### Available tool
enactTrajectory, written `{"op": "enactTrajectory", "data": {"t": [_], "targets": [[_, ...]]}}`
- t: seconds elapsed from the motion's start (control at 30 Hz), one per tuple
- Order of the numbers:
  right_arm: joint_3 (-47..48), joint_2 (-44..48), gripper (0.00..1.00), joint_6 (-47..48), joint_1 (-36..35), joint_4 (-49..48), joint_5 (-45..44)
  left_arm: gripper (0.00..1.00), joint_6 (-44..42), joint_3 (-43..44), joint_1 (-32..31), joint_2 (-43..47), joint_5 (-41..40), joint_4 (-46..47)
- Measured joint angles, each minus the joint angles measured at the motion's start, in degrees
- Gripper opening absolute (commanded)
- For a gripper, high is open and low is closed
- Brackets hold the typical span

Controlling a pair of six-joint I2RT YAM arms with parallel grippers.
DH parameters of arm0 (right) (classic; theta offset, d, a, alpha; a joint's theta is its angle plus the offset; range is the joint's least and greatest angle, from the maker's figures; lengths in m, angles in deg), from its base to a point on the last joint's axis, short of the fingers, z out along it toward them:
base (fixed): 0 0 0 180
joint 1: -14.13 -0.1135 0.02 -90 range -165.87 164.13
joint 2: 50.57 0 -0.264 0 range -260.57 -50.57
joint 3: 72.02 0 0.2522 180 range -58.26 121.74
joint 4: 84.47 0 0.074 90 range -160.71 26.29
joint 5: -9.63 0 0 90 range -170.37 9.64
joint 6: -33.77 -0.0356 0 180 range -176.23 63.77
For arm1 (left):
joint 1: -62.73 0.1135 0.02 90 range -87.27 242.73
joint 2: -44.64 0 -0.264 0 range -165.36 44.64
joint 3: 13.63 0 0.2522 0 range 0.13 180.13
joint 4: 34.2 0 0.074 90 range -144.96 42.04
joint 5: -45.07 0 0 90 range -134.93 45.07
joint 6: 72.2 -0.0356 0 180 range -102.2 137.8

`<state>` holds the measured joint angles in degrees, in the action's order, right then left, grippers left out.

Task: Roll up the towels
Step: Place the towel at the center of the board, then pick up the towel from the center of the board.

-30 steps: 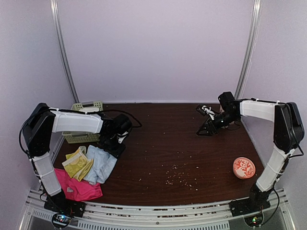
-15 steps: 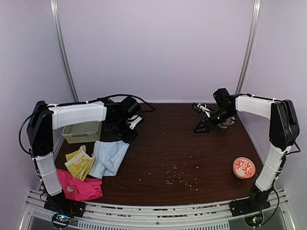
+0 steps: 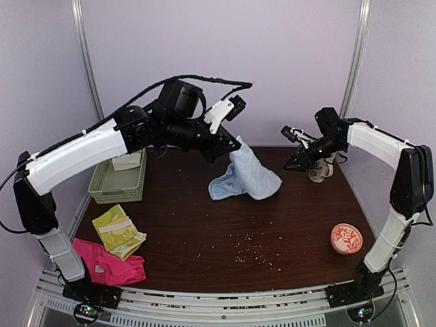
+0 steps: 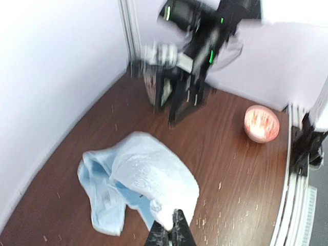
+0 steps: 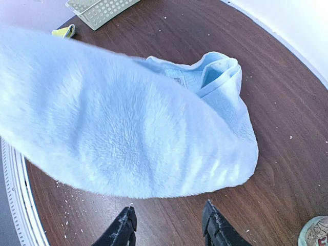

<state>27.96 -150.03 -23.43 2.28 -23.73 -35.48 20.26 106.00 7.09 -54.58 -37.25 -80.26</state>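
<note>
pinching a small bit of the pale blue towel [image 4: 146, 177], the left pincer [image 4: 172, 231] is closed tight on the cloth edge, high over the far middle of the desk [image 3: 204, 235]. towel hangs from that one point, lower part bunched and folded over itself, resting on the desk. right pincer [image 5: 169, 228] is near, just right of the towel, jaws parted wide, holding nothing. the cloth fills most of its wrist view.

risks, as i judge them:
- grip is on very little fabric, so a quick swing or drag could pull the towel free and drop it in a heap.
- a one-point hold leaves it crumpled. laid down like this it won't lie flat, and any roll would come out lumpy or skewed.
- right pincer needs a second corner, but the corners are buried in folds. it could grab two layers or miss.
- both arms are close over the same spot, so they could touch.
- crumbs [image 3: 253, 253] scattered on the near desk could get rolled in.

yellow-green patterned towel [image 3: 117, 230] and hot-pink towel [image 3: 109, 267] lie unrolled at near left, well apart from the action. pale green basket [image 3: 119, 180] is at far left.
</note>
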Motion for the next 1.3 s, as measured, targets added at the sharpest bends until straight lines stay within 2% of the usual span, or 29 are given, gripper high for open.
{"op": "enactTrajectory", "data": {"t": [0.07,0.17,0.27,0.3,0.33,0.4,0.5,0.7,0.93,1.07,1.2,1.3], "targets": [[0.0,1.09,0.45,0.0,0.37,0.11,-0.46,0.02,0.02,-6.54,0.44,1.57,0.17,1.09],[-0.24,2.21,0.45,0.0,0.63,0.09,-1.18,0.23,-0.07,-18.21,1.05,3.69,3.06,0.76],[-0.31,2.32,0.46,0.02,0.61,0.22,-1.36,0.58,-0.24,-26.75,1.03,5.18,6.08,0.74],[-0.31,2.29,0.46,0.04,0.61,0.39,-1.44,0.79,0.17,-29.35,0.96,6.19,6.32,1.03],[-0.31,2.29,0.46,0.04,0.61,0.57,-1.49,0.96,0.57,-31.67,0.92,7.56,6.05,1.14],[-0.26,2.25,0.46,0.04,0.61,1.18,-1.68,0.98,1.6,-35.06,1.03,10.97,4.37,1.49],[0.61,1.66,0.46,-0.02,0.59,2.49,-1.99,0.98,2.73,-34.93,1.9,13.86,-1.68,2.51],[6.25,1.4,0.5,-1.27,-0.2,4.55,-2.64,0.98,2.45,-32.61,3.54,13.25,-15.41,8.13],[7.98,3.76,0.5,-2.97,-3.08,4.35,-1.81,0.98,1.95,-31.12,5.68,10.93,-21.86,17.57],[7.76,1.79,0.49,-1.75,-9.99,6.71,-1.33,0.98,6.27,-26.45,8.37,4.79,-28.22,19.63],[4.17,-1.49,0.53,0.07,-18.38,7.21,-1.01,0.98,10.82,-15.98,13.38,-5.88,-26.4,18.53],[1.25,-4.72,0.55,1.57,-23.56,7.02,-1.25,0.96,14.14,-17.53,17.81,-8.0,-23.91,20.55]]}}
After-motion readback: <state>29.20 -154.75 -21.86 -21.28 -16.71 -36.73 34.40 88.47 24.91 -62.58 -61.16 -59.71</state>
